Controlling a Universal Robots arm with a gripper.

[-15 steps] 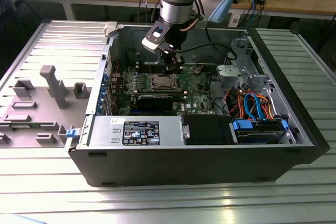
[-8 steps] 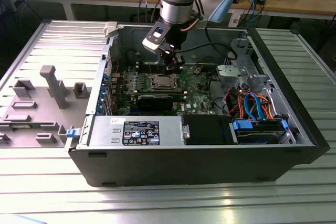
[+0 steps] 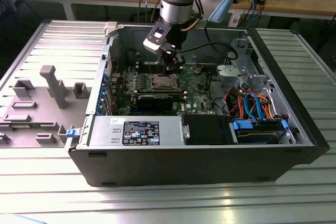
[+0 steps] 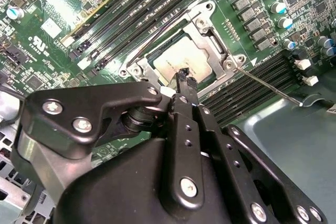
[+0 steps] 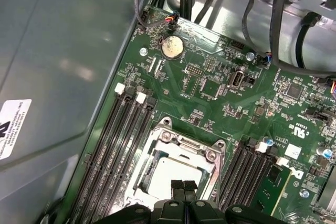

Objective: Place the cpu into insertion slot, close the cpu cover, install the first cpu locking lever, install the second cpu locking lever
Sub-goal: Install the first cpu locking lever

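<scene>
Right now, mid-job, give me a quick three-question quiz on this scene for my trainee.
1. True or false: the cpu lies in the insertion slot with the cpu cover down around it.
2. Pick one: the pincer tips are nearest to A the round coin cell, B the cpu cover's edge, C the case wall.
3. Fill in: the orange and blue cables lie on the exterior view's ____ of the socket.
Key: 1 true; 2 B; 3 right.

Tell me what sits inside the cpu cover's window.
The cpu, silver-grey top up, shows through the cpu cover in the first wrist view. The shut claw hides part of its edge; anything beneath the cpu is covered.
</scene>
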